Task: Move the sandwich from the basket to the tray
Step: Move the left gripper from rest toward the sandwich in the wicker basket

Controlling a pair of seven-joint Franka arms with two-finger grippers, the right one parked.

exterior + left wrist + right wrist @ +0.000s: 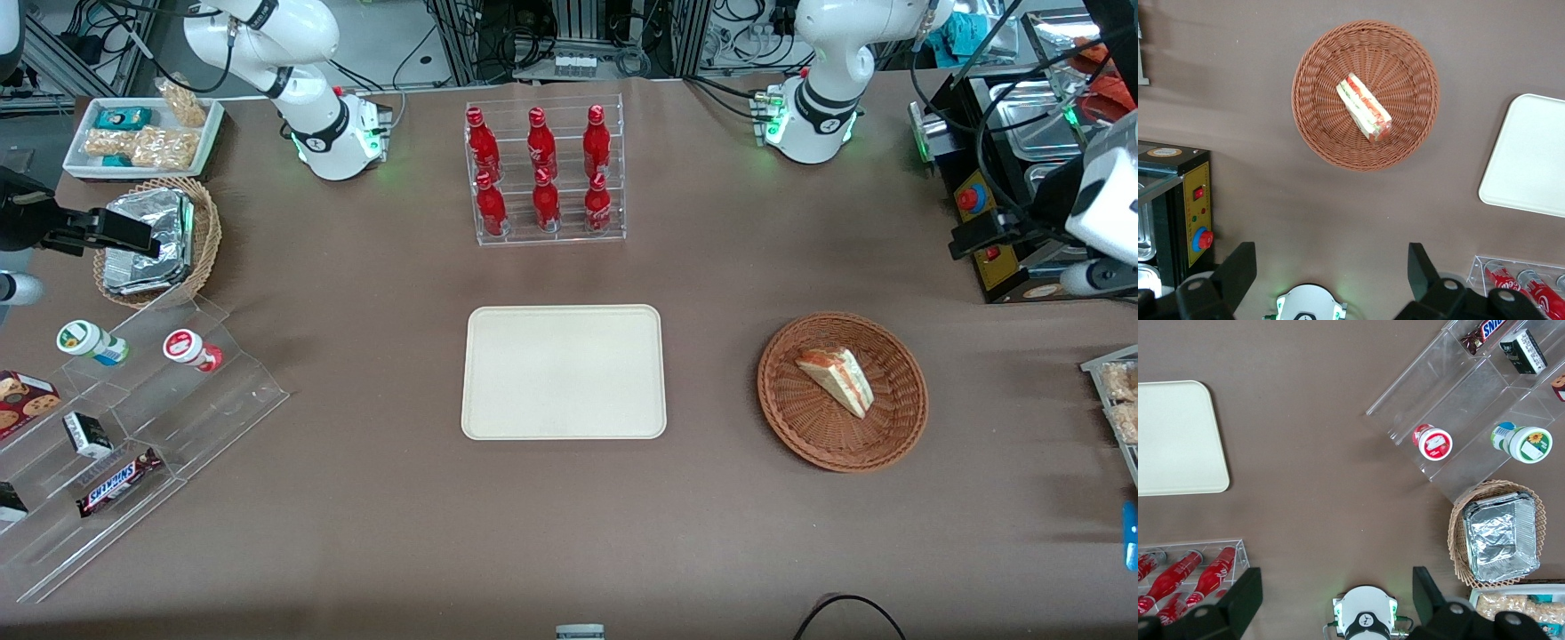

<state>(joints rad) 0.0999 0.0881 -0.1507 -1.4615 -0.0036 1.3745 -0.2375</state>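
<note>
See the sandwich lying on its side near the middle of the reddish-brown wicker basket, filling edge exposed, with nothing else in there. Sits toward the working arm's end of the desk, well apart from the cream tray, which is at the desk's middle, bare and ready to receive. Hovering high with the end effector, fingers spread wide and gripping nothing, farther from the front camera than the basket and not yet over it. Probably held up there to keep the whole basket in the wrist camera's sight ahead of a descent. Looks like the very start: reach not yet made, nothing lifted. Calls next for centring over the wedge and closing across the flat bread faces rather than the point, and gently, since soft bread squashes and loose layers may slide. Worth lifting clear of the basket rim when crossing to the tray
</note>
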